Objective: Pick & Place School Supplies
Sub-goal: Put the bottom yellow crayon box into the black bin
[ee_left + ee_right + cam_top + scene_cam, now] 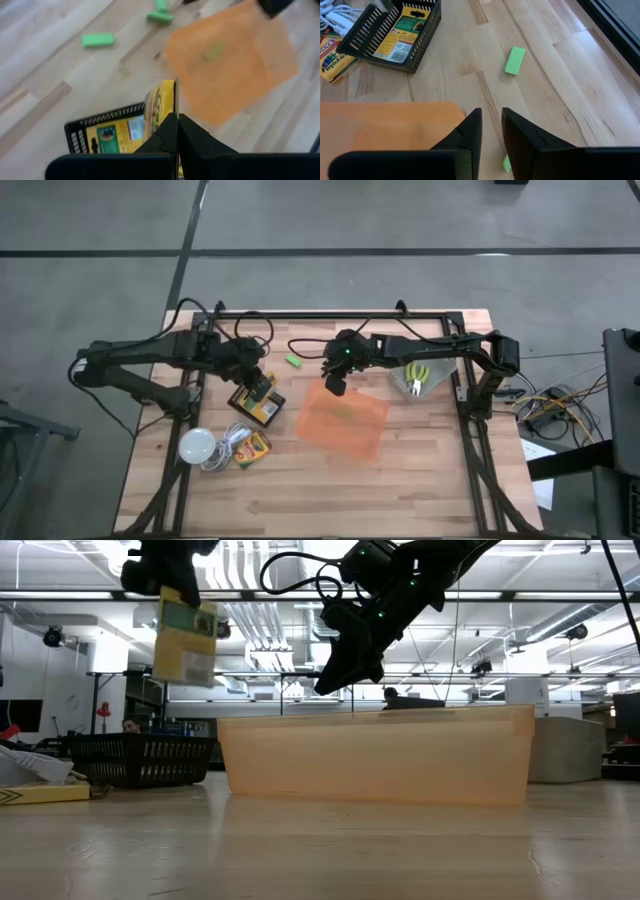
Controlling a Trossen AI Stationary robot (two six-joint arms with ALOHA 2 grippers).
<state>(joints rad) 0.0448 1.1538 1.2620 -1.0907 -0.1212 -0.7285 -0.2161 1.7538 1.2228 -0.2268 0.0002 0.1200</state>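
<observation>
Arms: two slender jointed arms are seen, finished in matte black throughout.
Cables: black cables are looped loosely along the links and above both wrists.
Indicator: a small green light is shown on the right arm's wrist housing.
Left hand (176,131): two black, wedge-shaped fingers (200,142) are mounted on a flat black crossbar.
Right hand (491,131): two black angular fingers (470,132) with faceted edges are carried on a dark bar.
Markings: no lettering can be made out.
</observation>
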